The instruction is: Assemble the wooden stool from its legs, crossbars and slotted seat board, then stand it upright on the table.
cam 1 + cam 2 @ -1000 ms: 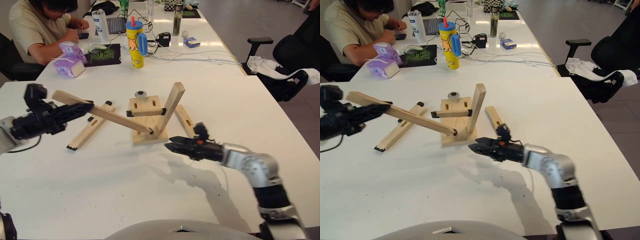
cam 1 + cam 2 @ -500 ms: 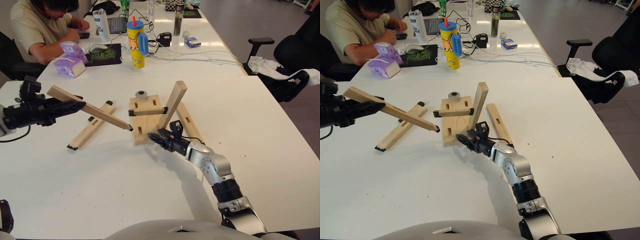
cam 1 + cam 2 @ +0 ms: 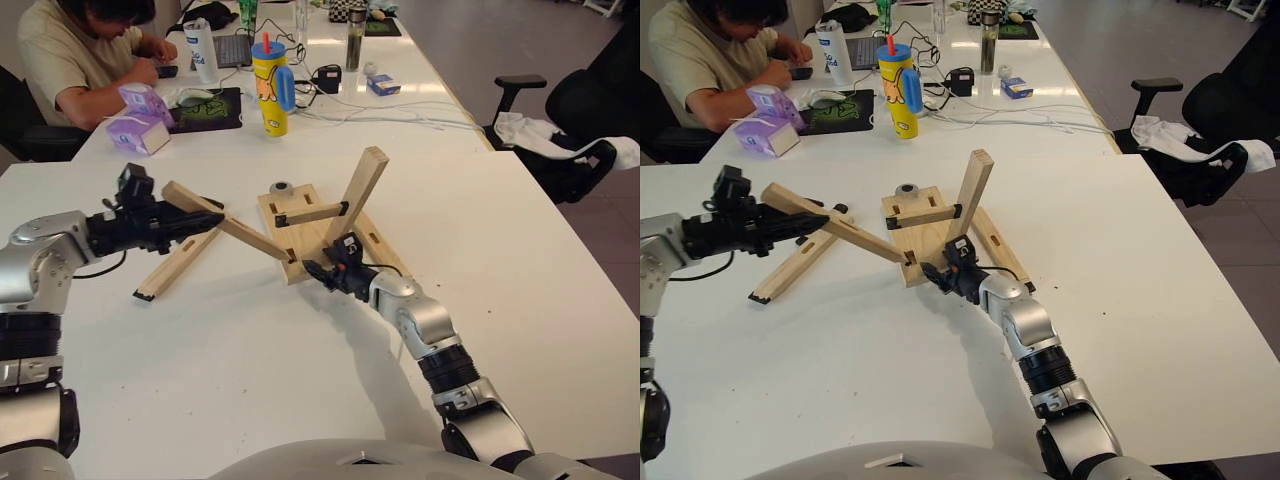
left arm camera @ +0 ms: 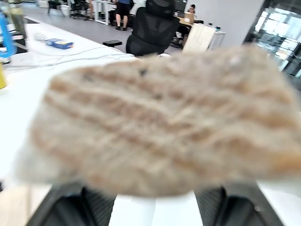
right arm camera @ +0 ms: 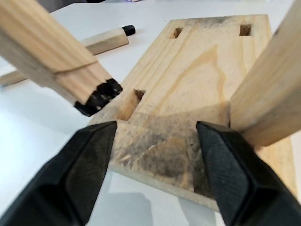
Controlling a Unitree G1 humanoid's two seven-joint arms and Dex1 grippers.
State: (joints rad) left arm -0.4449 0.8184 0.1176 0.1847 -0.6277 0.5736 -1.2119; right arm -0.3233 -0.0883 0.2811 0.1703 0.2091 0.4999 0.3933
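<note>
clamping the loose leg (image 3: 235, 230) at the nine o'clock side of the pale slotted seat board (image 3: 300, 238) mid-table, the left gripper (image 3: 190, 222) leaves its black-capped tip free just beside a rectangular slot (image 5: 136, 94), which the right wrist view shows close, the right gripper (image 5: 156, 127) spreading black fingers (image 5: 84, 165) along the board's rough near edge.

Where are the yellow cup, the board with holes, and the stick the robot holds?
yellow cup (image 3: 268, 95): left eye view, its body.
slotted seat board (image 3: 310, 240): left eye view, bare middle.
held leg (image 3: 240, 230): left eye view, mid-length.
</note>
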